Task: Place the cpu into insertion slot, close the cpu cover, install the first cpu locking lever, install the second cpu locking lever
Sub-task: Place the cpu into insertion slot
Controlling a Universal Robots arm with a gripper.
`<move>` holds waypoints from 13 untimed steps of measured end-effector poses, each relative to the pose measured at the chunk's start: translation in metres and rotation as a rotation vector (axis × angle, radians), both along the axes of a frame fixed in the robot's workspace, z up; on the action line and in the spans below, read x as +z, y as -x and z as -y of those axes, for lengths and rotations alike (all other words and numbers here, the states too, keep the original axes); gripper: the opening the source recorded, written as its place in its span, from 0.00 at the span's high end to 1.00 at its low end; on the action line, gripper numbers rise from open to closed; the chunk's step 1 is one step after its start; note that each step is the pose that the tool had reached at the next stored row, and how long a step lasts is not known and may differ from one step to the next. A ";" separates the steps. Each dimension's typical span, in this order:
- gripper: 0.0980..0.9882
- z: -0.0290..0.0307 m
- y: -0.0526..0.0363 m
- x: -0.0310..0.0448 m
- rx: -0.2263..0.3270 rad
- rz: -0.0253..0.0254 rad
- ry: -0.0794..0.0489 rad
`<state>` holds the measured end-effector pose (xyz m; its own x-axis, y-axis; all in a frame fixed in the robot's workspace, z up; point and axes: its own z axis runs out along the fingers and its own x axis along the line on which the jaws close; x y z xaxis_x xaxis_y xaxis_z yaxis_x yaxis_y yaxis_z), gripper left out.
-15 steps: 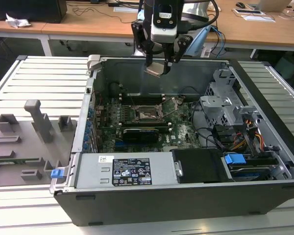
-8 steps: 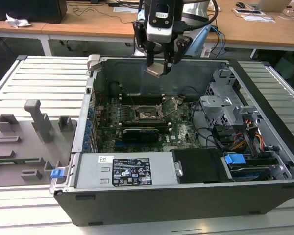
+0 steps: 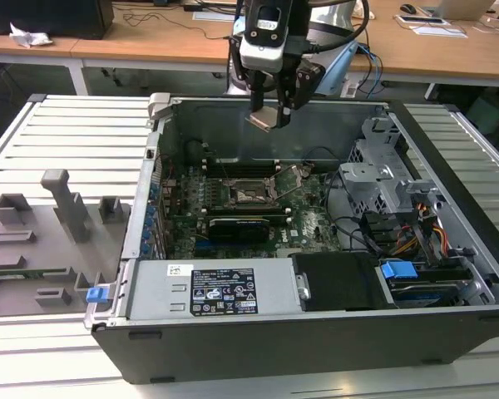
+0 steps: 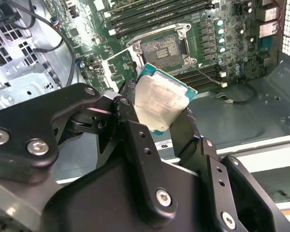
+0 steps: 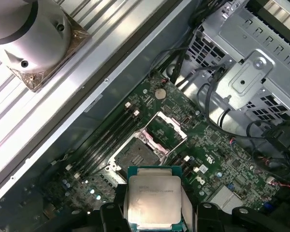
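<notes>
My gripper [image 3: 271, 115] hangs above the back of the open computer case, shut on the cpu [image 3: 262, 120], a small silver-topped square chip with a greenish rim. In both wrist views the black fingers [image 4: 128, 94] clamp the cpu [image 4: 159, 101] [image 5: 152, 200] on two opposite edges. The insertion slot [image 3: 251, 194] [image 4: 163, 47] [image 5: 135, 155] lies open on the green board, below and apart from the chip. The cpu cover [image 5: 176, 131] [image 4: 117, 67] stands swung up beside the slot.
A long black expansion card [image 3: 241, 224] lies in front of the slot and black memory slots [image 5: 108, 137] run beside it. A metal drive cage [image 3: 382, 179] with cables fills the case at the exterior view's right. The power supply [image 3: 224, 291] sits at the front. Grey fixtures [image 3: 33, 241] lie outside.
</notes>
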<state>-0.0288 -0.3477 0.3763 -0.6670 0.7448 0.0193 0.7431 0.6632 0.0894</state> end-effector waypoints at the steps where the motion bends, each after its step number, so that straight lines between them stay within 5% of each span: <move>1: 0.52 0.0000 0.0000 0.0000 -0.014 0.0000 0.000; 13: 0.52 0.0000 0.0000 -0.0018 -0.171 -0.0001 0.000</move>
<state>-0.0287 -0.3477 0.3745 -0.5303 0.8476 0.0192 0.8453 0.5268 0.0891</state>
